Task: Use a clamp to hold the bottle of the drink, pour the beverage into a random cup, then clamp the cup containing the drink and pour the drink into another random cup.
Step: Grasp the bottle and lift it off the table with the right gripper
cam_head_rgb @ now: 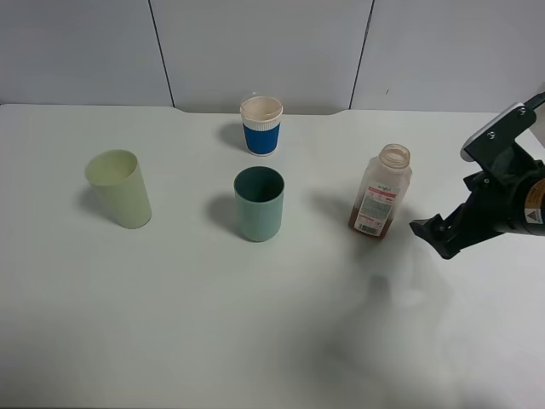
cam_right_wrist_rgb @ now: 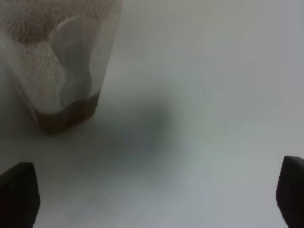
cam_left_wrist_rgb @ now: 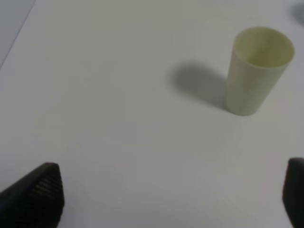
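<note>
The right gripper (cam_head_rgb: 432,240) is matt black and blocky, its jaws ending in wedge-shaped tips. A black bracket (cam_head_rgb: 502,128) with two small screws is fixed to its wrist, and a small label (cam_head_rgb: 534,216), too small to read, marks its side. The left gripper (cam_left_wrist_rgb: 164,194) has black, finely ribbed fingertips (cam_left_wrist_rgb: 35,197).

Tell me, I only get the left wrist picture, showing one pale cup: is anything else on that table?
Observer: Yes. From the high camera, a teal-green cup stands to the right of your pale yellow-green cup.
Operator: Where's the drink?
Observer: In a capless bottle further right; brown beverage fills only its bottom.
Operator: Is anything holding it?
Observer: No. The right gripper is open beside the bottle, not touching it.
</note>
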